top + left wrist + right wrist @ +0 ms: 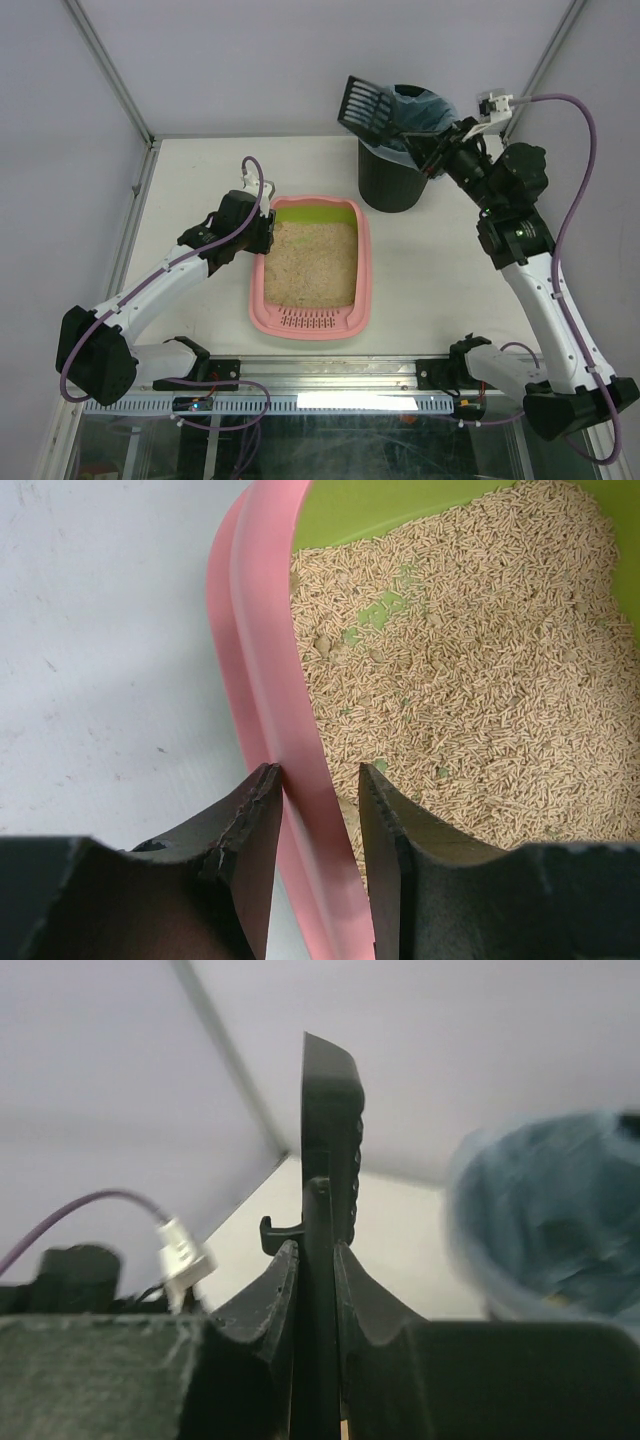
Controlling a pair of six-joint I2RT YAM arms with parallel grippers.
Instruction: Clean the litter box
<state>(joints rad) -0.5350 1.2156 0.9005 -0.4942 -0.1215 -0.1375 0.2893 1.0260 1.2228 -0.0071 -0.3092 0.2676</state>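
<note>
- Straddling the left rim of the litter box, the left claw has one finger outside the pink edge and one inside over the litter. The outer finger touches the rim. A thin gap seems to show at the inner one, so I cannot tell whether it truly pinches the rim.
- The litter box sits at the middle of the bench, its slotted grille at the near end and its green wall at the far end.
- Inside it, beige litter covers most of the floor, with a few thin spots where green shows through. No clumps are plain from either view.
- The black bin stands just beyond the box's far right corner, close to it but apart, lined with a pale blue bag. What lies inside the bag is hidden.
- The black slotted scoop is held high at the bin's far left rim, blade tilted up. Whether it holds anything cannot be seen.
- The right claw is clamped on the scoop's handle, reaching over the bin's mouth from the right.
- By my reading, this is a tipping-out step at the bin, well into the job. Any further sifting and putting the scoop down appear to remain.
</note>
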